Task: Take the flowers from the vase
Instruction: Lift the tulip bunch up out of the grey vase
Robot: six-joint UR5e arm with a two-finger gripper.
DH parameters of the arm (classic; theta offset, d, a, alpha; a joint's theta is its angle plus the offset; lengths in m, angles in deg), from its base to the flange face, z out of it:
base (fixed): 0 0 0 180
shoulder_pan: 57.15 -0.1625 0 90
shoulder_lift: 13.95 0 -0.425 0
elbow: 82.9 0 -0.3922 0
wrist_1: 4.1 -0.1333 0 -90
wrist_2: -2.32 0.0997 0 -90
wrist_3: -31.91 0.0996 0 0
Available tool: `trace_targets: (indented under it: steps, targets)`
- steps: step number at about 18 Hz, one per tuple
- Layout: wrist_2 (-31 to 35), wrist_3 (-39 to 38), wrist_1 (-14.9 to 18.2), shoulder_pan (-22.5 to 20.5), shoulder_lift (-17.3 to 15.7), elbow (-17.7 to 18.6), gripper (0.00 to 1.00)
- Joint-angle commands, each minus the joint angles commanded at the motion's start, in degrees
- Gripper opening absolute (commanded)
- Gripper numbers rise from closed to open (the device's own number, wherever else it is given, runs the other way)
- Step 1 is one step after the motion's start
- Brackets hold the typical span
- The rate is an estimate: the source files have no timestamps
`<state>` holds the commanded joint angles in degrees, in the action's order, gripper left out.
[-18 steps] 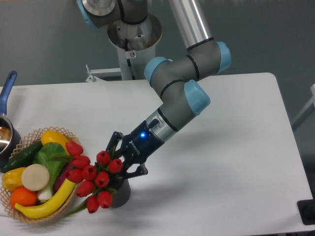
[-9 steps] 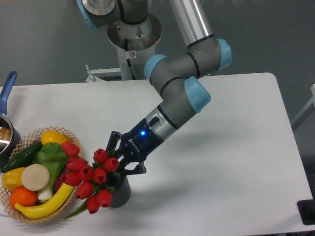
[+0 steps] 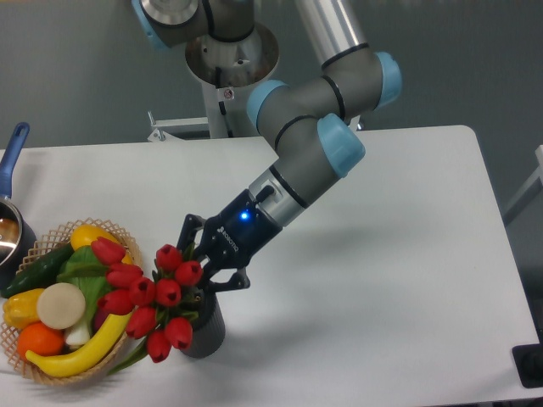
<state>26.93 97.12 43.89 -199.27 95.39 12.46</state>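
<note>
White tabletop against a grey wall, all of it caught by the one fixed camera, so only that view can be gone through. At the front left, the vase (image 3: 204, 331) is seen standing upright on the table (image 3: 382, 254), just beside the wicker basket (image 3: 25, 360) of fruit and veg. The flowers (image 3: 146, 292) are leaning out over the basket's edge, red buds fanned to the left, and the stem ends seem to be down at the vase mouth, so they can't be called lifted out yet. The gripper (image 3: 201, 264) is angled down right at the bunch, fingers closed in around the stems just above the vase, so a grasp looks made, though the contact itself is hidden by buds and leaves. Grab part: probably done. What's left, judging from this, is pulling the bunch fully clear of the vase. A blue-handled pot (image 3: 10, 216) is parked at the far left edge.
</note>
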Motion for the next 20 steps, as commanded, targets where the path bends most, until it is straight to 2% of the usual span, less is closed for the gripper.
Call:
trace_targets:
  steps: [2, 7, 12, 16, 20]
  targets:
    - [-0.2, -1.1, 0.1, 0.0, -0.2, -1.2, 0.25]
    - [-1.7, -9.3, 0.1, 0.0, -0.2, -7.2, 0.25]
    - [-2.8, -11.4, 0.1, -0.2, -0.7, -8.8, 0.25]
    - [-2.9, -12.1, 0.1, -0.9, -2.7, -9.0, 0.25]
    - [-2.9, -16.8, 0.1, -1.3, -3.0, -12.2, 0.25]
